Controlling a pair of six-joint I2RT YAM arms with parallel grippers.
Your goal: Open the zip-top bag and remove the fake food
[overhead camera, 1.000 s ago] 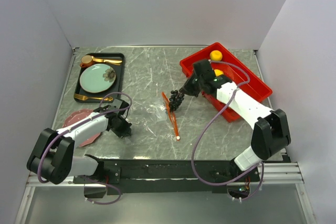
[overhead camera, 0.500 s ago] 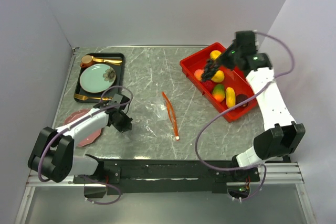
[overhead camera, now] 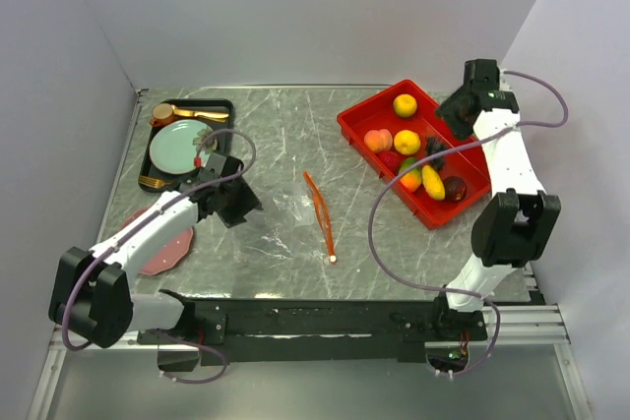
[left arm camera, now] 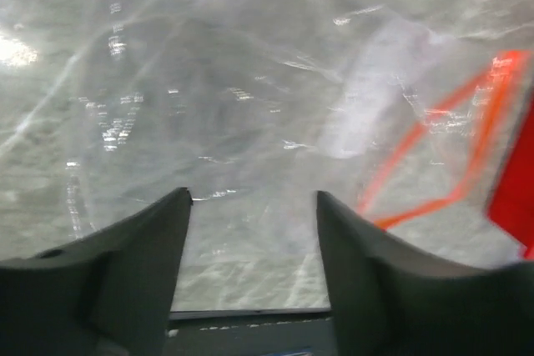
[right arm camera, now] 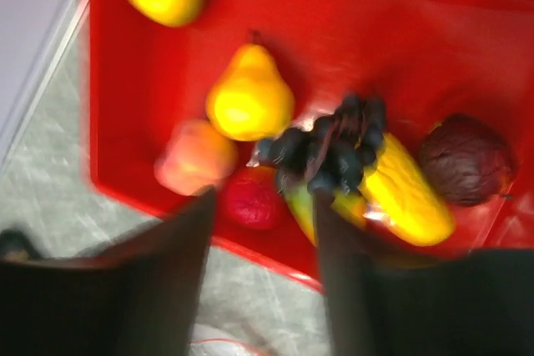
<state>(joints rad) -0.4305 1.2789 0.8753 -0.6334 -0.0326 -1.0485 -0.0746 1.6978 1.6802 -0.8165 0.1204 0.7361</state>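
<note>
The zip-top bag (overhead camera: 301, 206) lies flat in the middle of the table, its orange-red zip strip (overhead camera: 321, 211) ending in a white slider (overhead camera: 334, 259). In the left wrist view the bag (left arm camera: 392, 97) and its strip (left arm camera: 434, 152) lie ahead to the right. My left gripper (overhead camera: 238, 202) (left arm camera: 253, 198) is open and holds nothing, left of the bag. The fake food (overhead camera: 408, 143) fills the red tray (overhead camera: 360, 117); dark purple grapes (right arm camera: 329, 149) rest on top of the yellow corn (right arm camera: 407, 189). My right gripper (overhead camera: 451, 115) (right arm camera: 263, 198) hangs open above them.
A black tray (overhead camera: 222, 133) with a mint-green plate (overhead camera: 179, 146) and gold cutlery stands at the back left. A pink plate (overhead camera: 157, 248) lies under my left arm. White walls close in the table on three sides.
My right gripper carried the grapes from the bag to the red tray, let them go and rose. My left gripper opened and moved away from the near edge.
</note>
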